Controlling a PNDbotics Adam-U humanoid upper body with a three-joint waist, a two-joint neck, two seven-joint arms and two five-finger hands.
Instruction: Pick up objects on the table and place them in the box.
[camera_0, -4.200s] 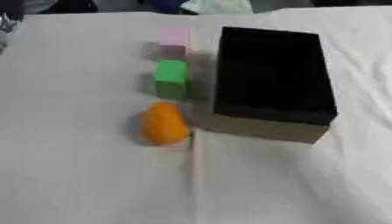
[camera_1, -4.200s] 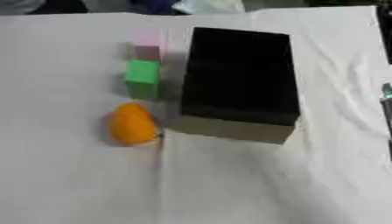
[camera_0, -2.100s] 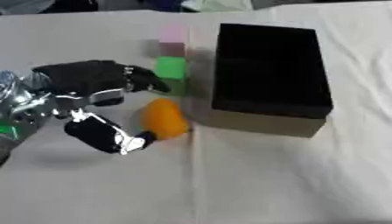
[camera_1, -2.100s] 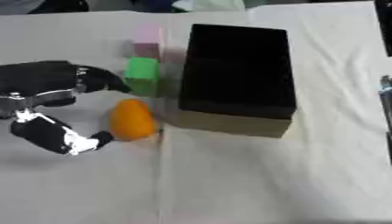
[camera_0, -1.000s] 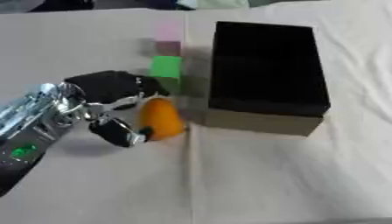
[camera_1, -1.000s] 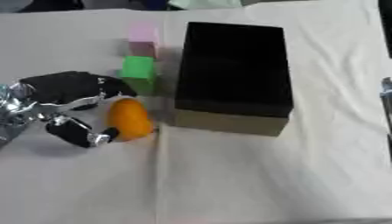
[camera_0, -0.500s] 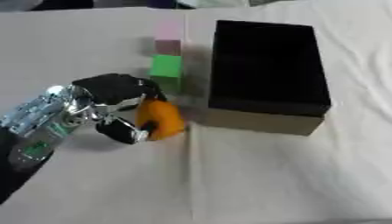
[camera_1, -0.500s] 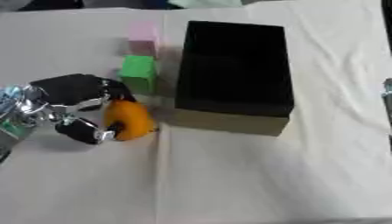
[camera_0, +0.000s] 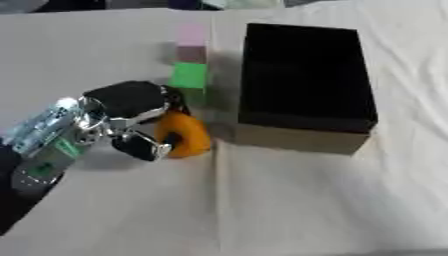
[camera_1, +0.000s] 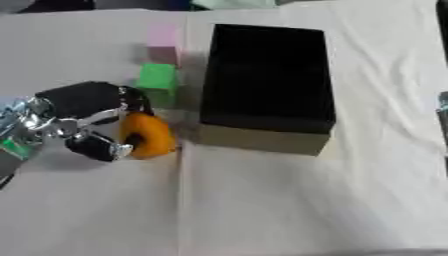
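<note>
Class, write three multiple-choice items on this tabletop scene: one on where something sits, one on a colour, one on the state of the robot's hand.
1. Where does the green block lie?
A. inside the box
B. between the pink block and the orange object
C. right of the box

2. What colour is the inside of the box?
A. black
B. white
C. red

3. What is the left hand doing?
A. resting open, away from everything
B. curled round the orange object
C. holding the pink block

Answers: 1 B, the green block sits in the row left of the box, the pink block beyond it and the orange object nearer; 2 A, its interior shows dark black; 3 B, fingers and thumb wrap the orange object on the table.
</note>
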